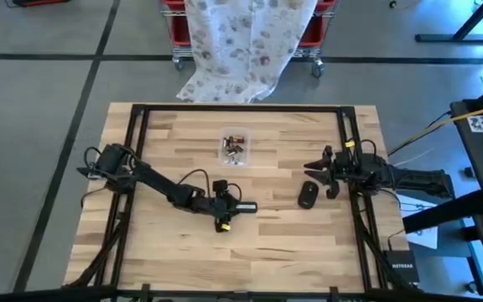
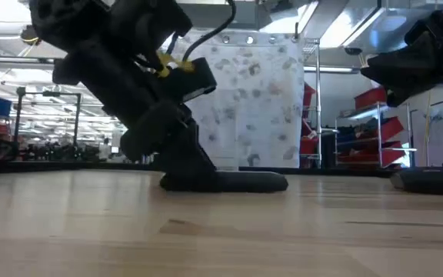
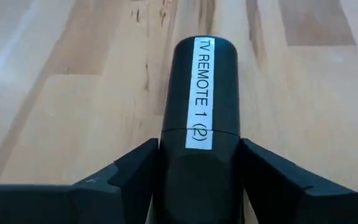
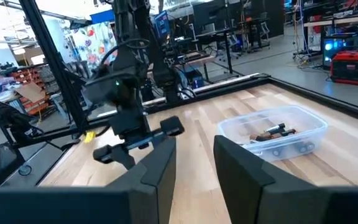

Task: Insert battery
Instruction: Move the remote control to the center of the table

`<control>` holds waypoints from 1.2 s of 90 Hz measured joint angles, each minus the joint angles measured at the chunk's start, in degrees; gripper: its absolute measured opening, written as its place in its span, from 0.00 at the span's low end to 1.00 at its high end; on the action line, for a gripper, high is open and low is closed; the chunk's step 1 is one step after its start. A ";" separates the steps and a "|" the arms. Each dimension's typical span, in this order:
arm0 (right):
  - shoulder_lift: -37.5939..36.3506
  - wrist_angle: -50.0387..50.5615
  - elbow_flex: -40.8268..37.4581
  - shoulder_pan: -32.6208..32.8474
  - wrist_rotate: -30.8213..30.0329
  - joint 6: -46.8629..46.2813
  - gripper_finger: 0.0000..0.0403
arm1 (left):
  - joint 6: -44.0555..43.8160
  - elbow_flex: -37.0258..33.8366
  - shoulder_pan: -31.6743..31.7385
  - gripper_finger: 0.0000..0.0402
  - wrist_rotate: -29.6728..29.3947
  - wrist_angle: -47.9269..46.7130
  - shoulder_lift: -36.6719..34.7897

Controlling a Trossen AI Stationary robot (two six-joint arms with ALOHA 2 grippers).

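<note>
Two jaws: my left (image 1: 240, 206) clamp the remote (image 3: 202, 99), pointing right; my right (image 1: 315, 165) hover apart near the batteries' tub (image 1: 236, 145).

A black TV remote (image 3: 197, 118) lies flat on the wooden table near its middle, its rounded free end pointing toward the right arm's side; a white strip label along its back reads "TV REMOTE 1 (2)", and a seam crosses the body partway along. The other end sits clamped between the left gripper's (image 1: 243, 207) fingers. Farther back on the table, a clear plastic tub (image 1: 235, 147) holds small dark batteries (image 4: 272, 132) in a loose jumble. A second dark, oval piece (image 1: 308, 195) lies flat just beside the right gripper (image 1: 313, 168)
</note>
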State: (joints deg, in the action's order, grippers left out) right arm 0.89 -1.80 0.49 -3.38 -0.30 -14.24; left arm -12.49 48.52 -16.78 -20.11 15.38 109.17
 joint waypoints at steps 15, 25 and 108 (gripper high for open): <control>0.01 -2.31 -0.01 0.03 -4.01 -15.68 0.23 | -0.78 -0.17 -0.83 0.51 0.06 -3.11 -1.96; 0.99 -7.45 0.00 -0.04 -8.27 -21.37 0.23 | -1.01 -0.32 -1.55 0.51 0.06 -4.32 -3.50; 74.37 -28.12 33.05 7.51 7.38 -15.30 0.23 | -10.27 -0.24 -7.11 0.51 -8.02 -16.13 -9.40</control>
State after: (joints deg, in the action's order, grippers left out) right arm 75.25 -29.92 33.54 4.14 7.08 -29.54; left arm -22.76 48.28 -23.88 -28.13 -0.75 99.77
